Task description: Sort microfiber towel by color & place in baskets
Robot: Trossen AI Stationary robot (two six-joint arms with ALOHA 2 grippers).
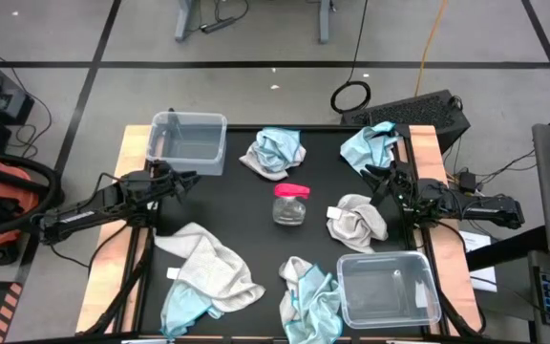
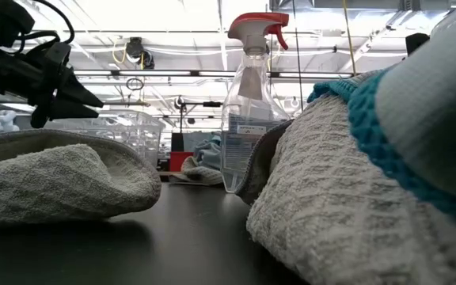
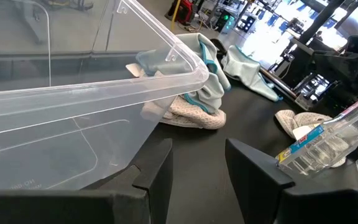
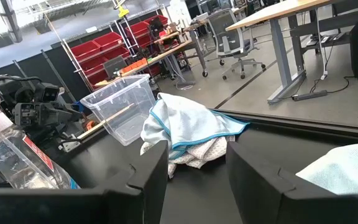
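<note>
Two clear baskets stand on the black worktop: one (image 1: 189, 141) at the far left corner, the other (image 1: 388, 287) at the near right corner; I can make out no towel in either. The left claw (image 1: 181, 180) hangs released just beside the far-left basket, its fingers (image 3: 157, 171) apart with nothing between them. The right claw (image 1: 375, 175) hangs released near the right edge, its fingers (image 4: 154, 168) also parted and bare.

Towels lie scattered: a blue-and-white bundle (image 1: 275, 151) at the far edge's middle; a light blue one (image 1: 370, 143) at the far right corner, just beyond the right claw; a grey-white one (image 1: 356, 220) just beside that claw; a grey-and-blue heap (image 1: 203, 277) at the near left; a blue one (image 1: 310, 298) touching the near-right basket.

A clear spray bottle with a pink-red top (image 1: 290, 204) stands at the worktop's centre, between the towels.
</note>
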